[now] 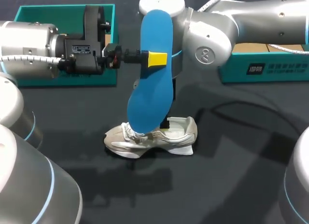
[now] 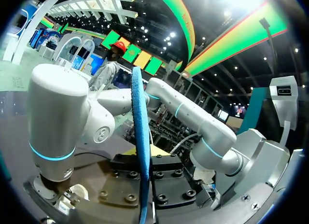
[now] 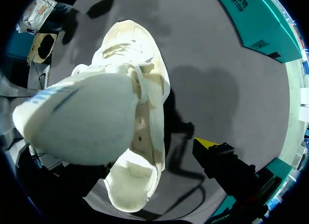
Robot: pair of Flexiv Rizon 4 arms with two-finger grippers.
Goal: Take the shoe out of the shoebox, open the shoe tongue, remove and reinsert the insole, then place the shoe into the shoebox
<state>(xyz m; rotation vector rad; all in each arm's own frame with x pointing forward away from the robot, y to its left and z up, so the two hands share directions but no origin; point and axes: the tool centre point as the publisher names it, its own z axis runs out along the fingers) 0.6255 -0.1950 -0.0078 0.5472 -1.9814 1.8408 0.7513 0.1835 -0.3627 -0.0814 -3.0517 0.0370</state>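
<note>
My left gripper [image 1: 157,59] is shut tight on the long blue foam insole [image 1: 150,74]. It holds the insole up in the air, over the middle of the dark grey desk [image 1: 231,175]. The insole stands almost straight up and down. Its narrow end is on top and leans a little to my right. Its wide end hangs down low, in front of the laces of the shoe. I cannot tell if that end touches the shoe. My gripper pinches it a bit above its middle. In my left wrist view I see the insole [image 2: 141,151] from its thin edge, right between my fingers.

The cream white lace-up shoe [image 1: 152,137] sits on its sole on the desk, under the insole. It lies long ways from left to right. Its toe points to my left and its heel points to my right.

My right arm comes over from the right and goes down behind the insole. My right gripper [image 1: 165,122] is at the open top of the shoe. It is wide open. In my right wrist view the shoe [image 3: 140,84] is very close below.

A teal box with an open top [image 1: 29,14] sits at the far left of the desk. Another teal box [image 1: 270,69] sits at the far right. Both are well apart from the shoe.
</note>
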